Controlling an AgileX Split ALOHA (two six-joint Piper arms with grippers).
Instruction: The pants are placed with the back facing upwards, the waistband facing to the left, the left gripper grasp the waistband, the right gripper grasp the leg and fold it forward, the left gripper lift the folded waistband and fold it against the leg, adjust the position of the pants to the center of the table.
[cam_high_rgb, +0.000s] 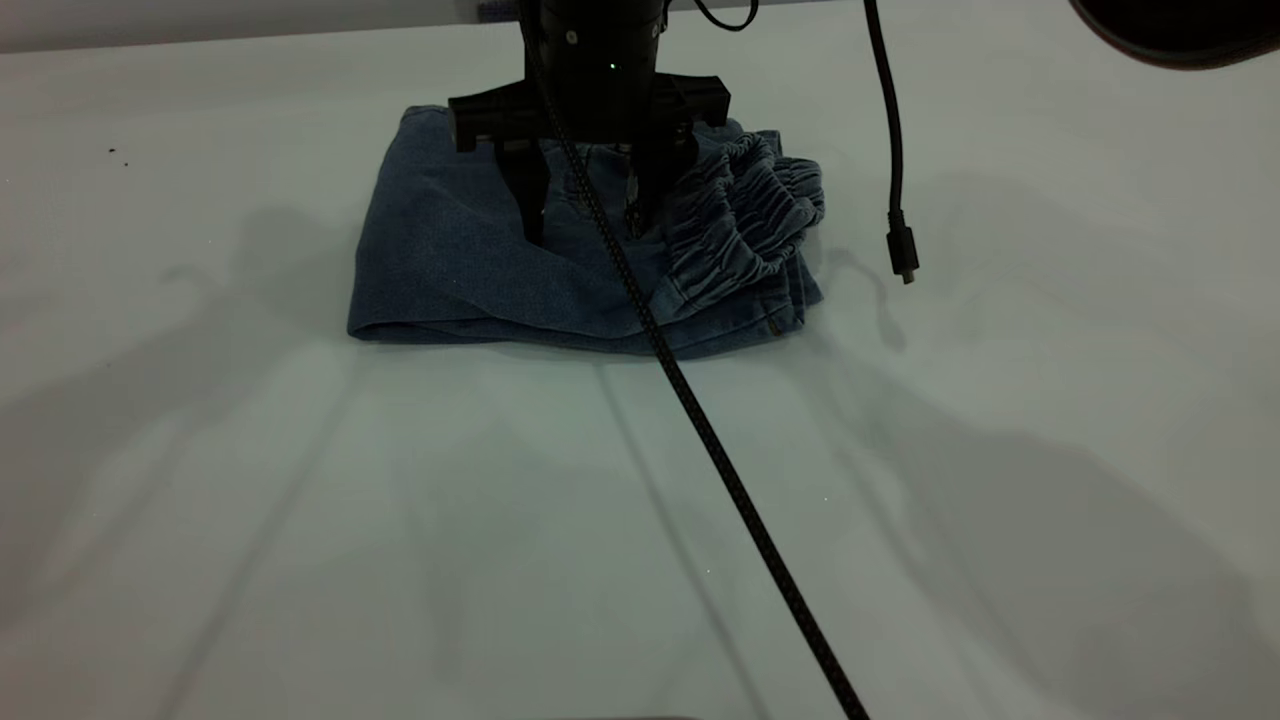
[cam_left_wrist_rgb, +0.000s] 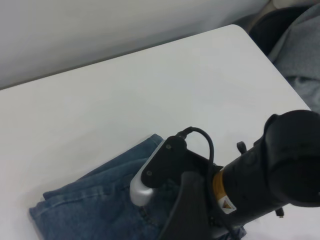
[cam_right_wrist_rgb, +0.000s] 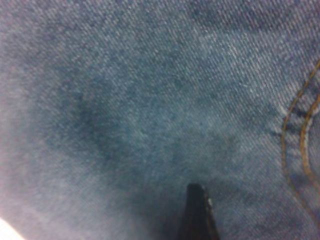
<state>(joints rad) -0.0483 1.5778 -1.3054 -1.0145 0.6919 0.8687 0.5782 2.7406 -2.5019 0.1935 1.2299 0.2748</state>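
Pants (cam_high_rgb: 450, 260) folded into compact bundle, toward 12 o'clock on table (cam_high_rgb: 300, 500). Ruffled waistband (cam_high_rgb: 740, 220) on top at bundle's 3 o'clock side. Right gripper (cam_high_rgb: 584, 235) directly above bundle, released: fingers spread, tips pressing denim just at 9 o'clock of waistband. Dangling cable plug (cam_high_rgb: 902, 250) at 3 o'clock, apart from pants. Left gripper unseen.

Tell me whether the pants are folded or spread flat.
Folded: the pants lie as a compact layered bundle, waistband bunched on top at one end, right claw open, down on them.
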